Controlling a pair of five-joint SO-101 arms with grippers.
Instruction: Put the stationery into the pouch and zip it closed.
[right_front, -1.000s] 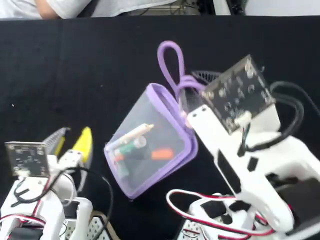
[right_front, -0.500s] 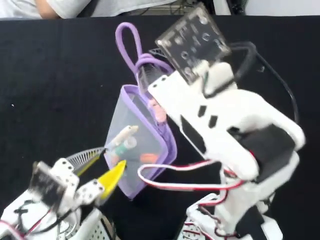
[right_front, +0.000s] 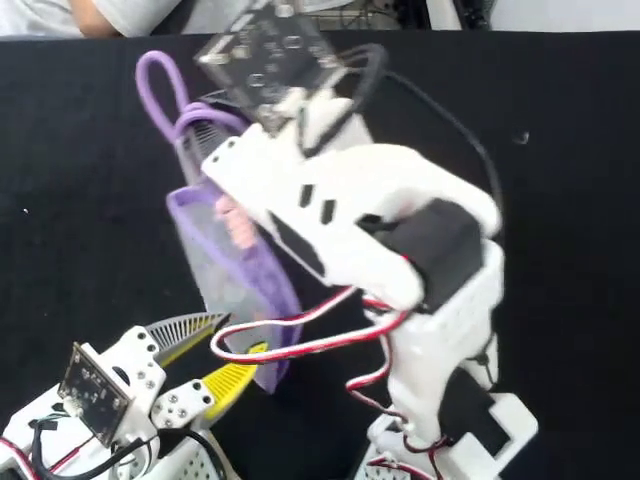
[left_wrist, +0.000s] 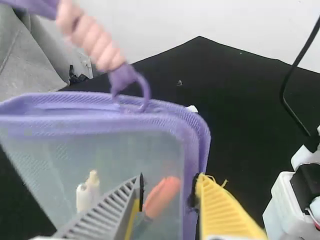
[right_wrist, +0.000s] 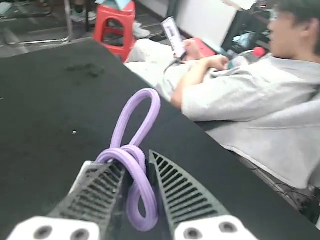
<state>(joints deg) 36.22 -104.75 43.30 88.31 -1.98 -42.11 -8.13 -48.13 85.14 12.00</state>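
Pinching the purple loop (right_wrist: 136, 197) between its two ribbed fingers (right_wrist: 182, 195), the right gripper (right_wrist: 137, 161) holds the pouch (right_front: 232, 268) hung up by its strap. In the high view that grip sits at about 11 o'clock on the table (right_front: 80, 180). The pouch's long axis runs down from there toward 5 o'clock, ending at a bottom corner.

That corner is what the coming move turns on. The left gripper (right_front: 222, 352) waits at 7 o'clock with its fingers apart, and the corner lies just toward 4 o'clock from them. In the left wrist view the pouch's purple edge seam stands in the gap between the grey finger (left_wrist: 107, 212) and the yellow finger (left_wrist: 220, 212). Neither is visibly pressed against it.

The stationery (left_wrist: 159, 196) lies inside, low behind the clear wall. The pink zip pull (left_wrist: 89, 36) hangs near the top, and I cannot tell how far the zip is drawn.

A second ago the pouch hung with its broad face in view over the table's centre. It now hangs partly turned, carried toward 10 o'clock. The left gripper has swung from pointing at 12 o'clock round to the corner.
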